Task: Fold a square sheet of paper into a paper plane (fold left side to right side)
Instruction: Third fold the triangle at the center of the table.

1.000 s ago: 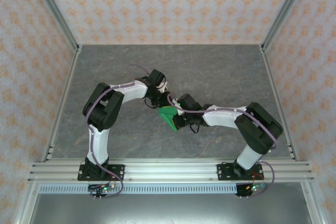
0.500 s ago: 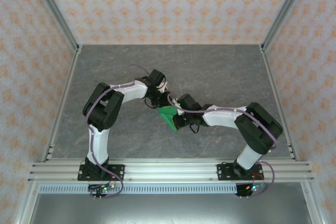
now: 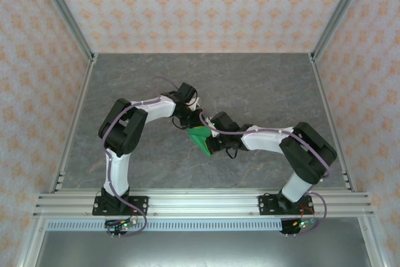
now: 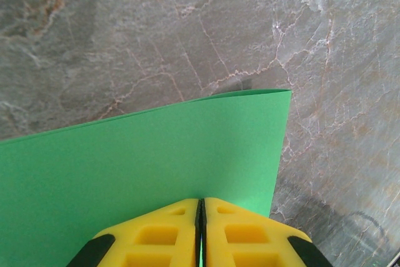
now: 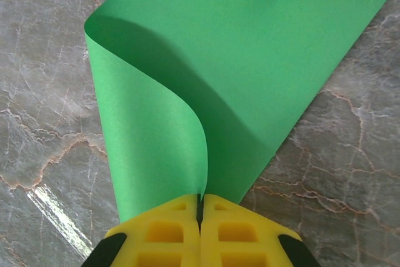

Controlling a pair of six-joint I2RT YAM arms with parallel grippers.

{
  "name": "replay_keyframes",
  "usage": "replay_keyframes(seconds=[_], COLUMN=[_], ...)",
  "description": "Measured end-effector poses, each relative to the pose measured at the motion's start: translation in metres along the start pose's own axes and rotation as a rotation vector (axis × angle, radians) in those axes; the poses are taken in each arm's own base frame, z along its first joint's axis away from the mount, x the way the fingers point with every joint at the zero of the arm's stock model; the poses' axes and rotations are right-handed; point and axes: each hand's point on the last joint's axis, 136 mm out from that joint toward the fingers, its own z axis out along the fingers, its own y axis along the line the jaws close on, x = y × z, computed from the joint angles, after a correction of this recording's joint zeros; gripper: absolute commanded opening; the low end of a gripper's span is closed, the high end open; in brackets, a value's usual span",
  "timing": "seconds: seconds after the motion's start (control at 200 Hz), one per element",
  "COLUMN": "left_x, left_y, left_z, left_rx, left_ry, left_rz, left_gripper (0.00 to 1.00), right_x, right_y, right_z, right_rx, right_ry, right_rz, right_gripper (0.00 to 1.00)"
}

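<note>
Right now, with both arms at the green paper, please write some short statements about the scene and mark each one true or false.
1. The left fingers are shut on an edge of the green sheet of paper. True.
2. The right fingers are wide open and hang clear of the paper. False: they are shut on the paper.
3. The paper lies flat in one layer on the table. False: one part curves up and over the rest.
4. The table has a grey surface with veins, like stone. True.
</note>
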Motion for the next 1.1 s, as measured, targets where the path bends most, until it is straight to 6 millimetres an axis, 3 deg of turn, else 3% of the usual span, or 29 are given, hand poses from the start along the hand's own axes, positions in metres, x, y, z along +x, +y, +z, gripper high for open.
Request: replay_keyframes(seconds=[1.101], left_x=[0.0000], left_y=[0.0000], left_z=[0.0000], left_rx=[0.000], left_ry=[0.000], left_rz=[0.000], left_gripper=[0.11], right_x=[0.0035], right_y=[-0.0055], right_z=[0.0010], right_rx=[0.023], right_ry=[0.015], right_rz=[0.010], right_gripper=[0.00])
